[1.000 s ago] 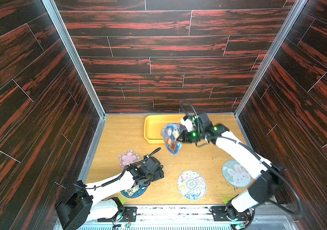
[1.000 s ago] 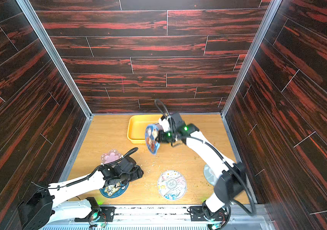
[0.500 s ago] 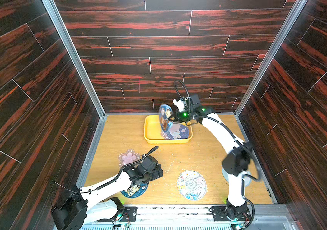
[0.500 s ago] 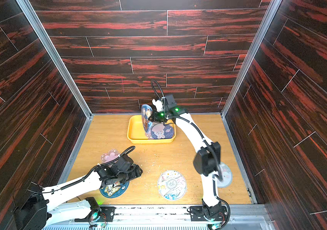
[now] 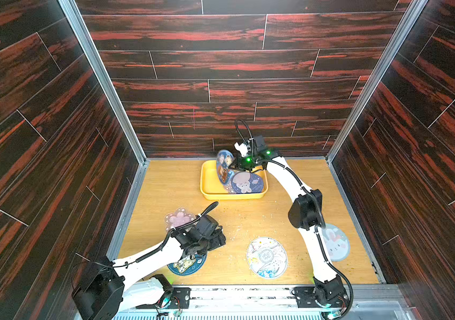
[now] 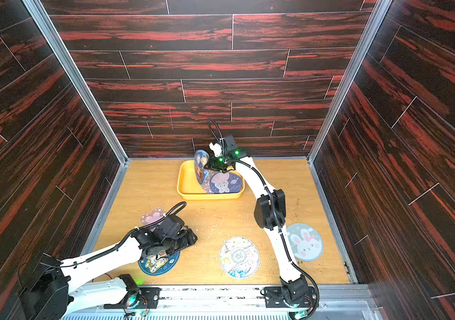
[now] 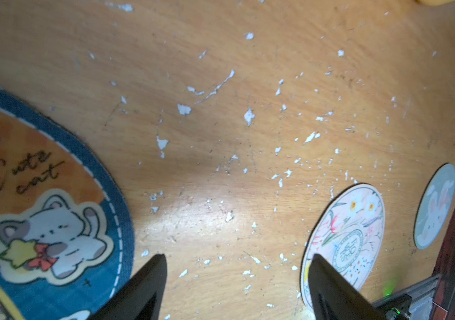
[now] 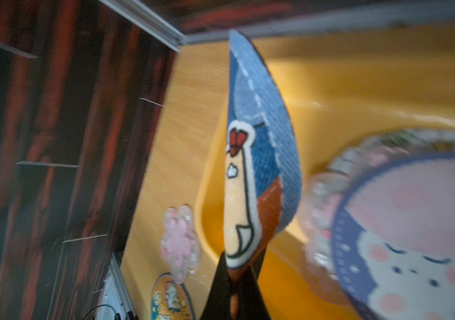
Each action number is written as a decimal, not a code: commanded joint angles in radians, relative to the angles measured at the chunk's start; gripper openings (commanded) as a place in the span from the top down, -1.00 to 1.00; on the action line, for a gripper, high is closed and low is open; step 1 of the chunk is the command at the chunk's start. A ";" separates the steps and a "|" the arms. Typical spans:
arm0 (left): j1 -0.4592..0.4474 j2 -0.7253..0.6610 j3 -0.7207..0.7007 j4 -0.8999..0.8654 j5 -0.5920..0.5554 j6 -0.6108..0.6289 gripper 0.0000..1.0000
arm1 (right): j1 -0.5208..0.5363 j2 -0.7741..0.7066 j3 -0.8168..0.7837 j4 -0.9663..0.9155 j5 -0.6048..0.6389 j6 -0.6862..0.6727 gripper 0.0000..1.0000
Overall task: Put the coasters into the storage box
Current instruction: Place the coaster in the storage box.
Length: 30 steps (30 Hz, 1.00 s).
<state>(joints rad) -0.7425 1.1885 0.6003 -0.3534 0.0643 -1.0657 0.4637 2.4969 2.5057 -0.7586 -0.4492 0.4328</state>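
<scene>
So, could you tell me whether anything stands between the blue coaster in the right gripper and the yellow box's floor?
Yes, in part: coasters already in the box. The right gripper holds the blue coaster on edge over the storage box, partly above a flower-shaped coaster in it. The bunny coaster lies in the box beside it, so the two may overlap.

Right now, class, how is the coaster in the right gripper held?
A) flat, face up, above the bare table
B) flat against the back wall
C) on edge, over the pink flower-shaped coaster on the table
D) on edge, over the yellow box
D: the right gripper is shut on the rim of the blue-rimmed coaster, which stands on edge over the storage box.
</scene>
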 commanded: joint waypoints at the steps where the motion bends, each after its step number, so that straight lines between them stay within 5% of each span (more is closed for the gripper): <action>1: 0.011 0.013 0.006 -0.006 0.008 0.010 -0.67 | -0.036 0.059 0.002 -0.041 -0.008 -0.014 1.00; 10: 0.025 0.047 0.029 -0.004 0.012 0.033 -0.67 | -0.089 0.063 -0.054 -0.118 0.130 -0.065 1.00; 19: 0.026 0.101 0.076 -0.016 0.024 0.062 -0.67 | -0.094 0.027 -0.046 -0.189 0.240 -0.135 -0.11; 25: 0.026 0.098 0.092 -0.038 0.021 0.078 -0.67 | -0.092 -0.072 -0.136 -0.183 0.254 -0.139 -0.33; 30: 0.026 0.100 0.101 -0.041 0.030 0.092 -0.67 | -0.089 -0.247 -0.383 -0.085 0.234 -0.115 -0.40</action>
<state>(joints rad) -0.7208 1.2903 0.6743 -0.3695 0.0937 -0.9920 0.3668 2.4149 2.2044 -0.8806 -0.2050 0.3180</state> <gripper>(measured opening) 0.837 0.696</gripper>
